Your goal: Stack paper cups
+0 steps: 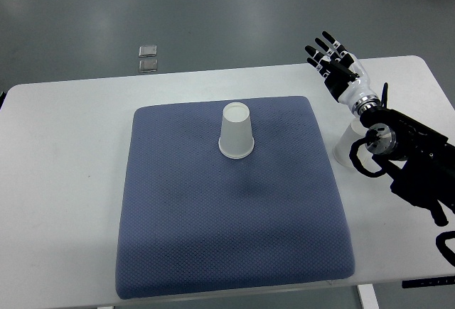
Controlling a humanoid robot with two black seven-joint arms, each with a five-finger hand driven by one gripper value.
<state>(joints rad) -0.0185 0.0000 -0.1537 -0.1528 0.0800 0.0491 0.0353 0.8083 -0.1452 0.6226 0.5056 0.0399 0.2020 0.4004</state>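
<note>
Two paper cups sit unstacked: one cup [237,131] on the blue mat [227,245], another cup [345,147] beneath the right hand [334,60], fingers spread, which must grasp next.

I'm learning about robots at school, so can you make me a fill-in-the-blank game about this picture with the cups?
1. The paper cup on the blue mat stands upside ____.
2. The right robot hand has its fingers spread ____ and holds nothing.
3. A second cup stands on the white table, partly hidden behind the robot's ____.
4. The mat's colour is ____.

Missing words: down; open; arm; blue
</note>
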